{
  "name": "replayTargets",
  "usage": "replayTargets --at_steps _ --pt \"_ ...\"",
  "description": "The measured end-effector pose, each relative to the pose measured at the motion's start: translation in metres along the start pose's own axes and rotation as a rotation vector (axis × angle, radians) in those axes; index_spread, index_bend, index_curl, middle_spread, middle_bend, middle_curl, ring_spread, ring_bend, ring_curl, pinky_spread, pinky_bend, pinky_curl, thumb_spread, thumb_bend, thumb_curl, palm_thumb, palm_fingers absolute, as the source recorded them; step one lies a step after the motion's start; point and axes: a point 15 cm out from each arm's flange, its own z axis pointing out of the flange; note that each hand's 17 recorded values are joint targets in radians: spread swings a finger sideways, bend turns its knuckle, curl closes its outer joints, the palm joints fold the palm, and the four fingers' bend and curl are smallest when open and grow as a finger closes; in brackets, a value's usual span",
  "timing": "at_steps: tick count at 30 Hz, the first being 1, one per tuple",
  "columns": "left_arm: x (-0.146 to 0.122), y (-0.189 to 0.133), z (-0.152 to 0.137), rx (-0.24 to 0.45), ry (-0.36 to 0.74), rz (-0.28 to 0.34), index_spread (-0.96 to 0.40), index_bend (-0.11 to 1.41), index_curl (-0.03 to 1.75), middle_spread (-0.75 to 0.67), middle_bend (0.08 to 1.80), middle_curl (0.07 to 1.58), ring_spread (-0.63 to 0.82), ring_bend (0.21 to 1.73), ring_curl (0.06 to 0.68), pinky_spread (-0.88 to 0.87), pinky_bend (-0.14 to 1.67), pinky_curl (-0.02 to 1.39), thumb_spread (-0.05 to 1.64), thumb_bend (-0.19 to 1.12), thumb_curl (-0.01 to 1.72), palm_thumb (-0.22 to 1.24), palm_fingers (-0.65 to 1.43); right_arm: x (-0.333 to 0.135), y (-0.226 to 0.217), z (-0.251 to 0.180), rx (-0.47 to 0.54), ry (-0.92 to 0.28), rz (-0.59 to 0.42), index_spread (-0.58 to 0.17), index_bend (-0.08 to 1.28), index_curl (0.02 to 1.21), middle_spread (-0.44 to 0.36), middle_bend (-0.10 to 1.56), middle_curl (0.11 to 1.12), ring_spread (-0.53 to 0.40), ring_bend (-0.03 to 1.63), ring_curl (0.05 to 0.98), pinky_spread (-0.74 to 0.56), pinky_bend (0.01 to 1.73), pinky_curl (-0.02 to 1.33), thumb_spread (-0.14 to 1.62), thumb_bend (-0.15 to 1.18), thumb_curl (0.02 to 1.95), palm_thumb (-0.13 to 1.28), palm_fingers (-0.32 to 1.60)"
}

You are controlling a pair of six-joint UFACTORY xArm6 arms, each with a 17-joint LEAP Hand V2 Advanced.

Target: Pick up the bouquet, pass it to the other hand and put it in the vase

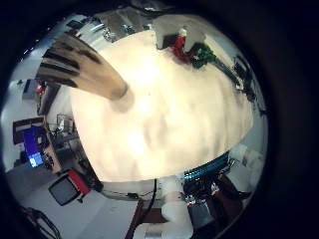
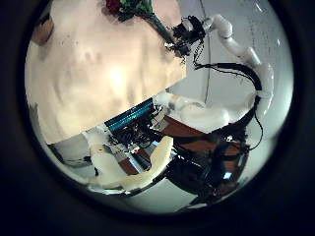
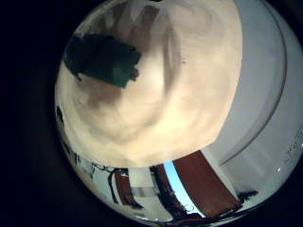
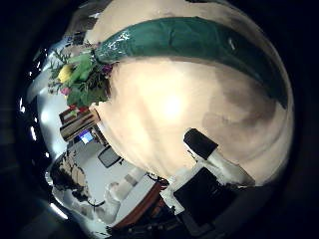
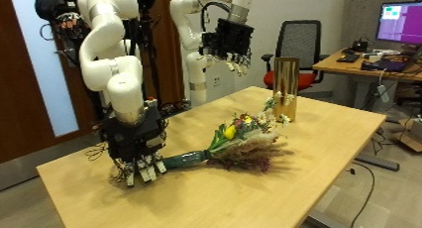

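Observation:
The bouquet (image 5: pixel 238 144), yellow and red flowers with a green wrapped stem, lies on the wooden table (image 5: pixel 317 178). My right hand (image 5: pixel 138 149) hangs over the stem's end, fingers pointing down, straight and open, tips close to the table beside the wrap. The green wrap (image 4: pixel 189 40) passes close under that palm and its end (image 3: pixel 99 57) shows in the little finger side view. A tall gold vase (image 5: pixel 283 89) stands upright near the table's far edge. My left hand (image 5: pixel 234 45) hovers high above the table near the vase, open and holding nothing. From it I see the vase (image 1: pixel 90 72) and bouquet (image 1: pixel 184 45).
An office chair (image 5: pixel 303 45) stands behind the vase. A desk with a monitor (image 5: pixel 400 25) is off to the side beyond the table. Bare tabletop lies between the bouquet's flowers and the vase.

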Motion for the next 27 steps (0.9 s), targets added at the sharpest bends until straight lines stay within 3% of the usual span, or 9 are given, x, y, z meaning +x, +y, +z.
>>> replayTargets --at_steps 27 --pt "0.001 -0.001 0.001 -0.006 0.000 -0.003 0.22 0.17 0.31 0.50 0.19 0.29 0.62 0.48 0.215 0.59 0.24 0.32 0.79 -0.04 0.33 0.26 0.03 -0.002 -0.032 0.012 -0.025 0.004 -0.006 -0.200 0.17 0.29 0.035 0.26 0.35 0.074 0.42 0.227 0.24 0.27 0.28 0.94 -0.02 0.38 0.74 0.31"
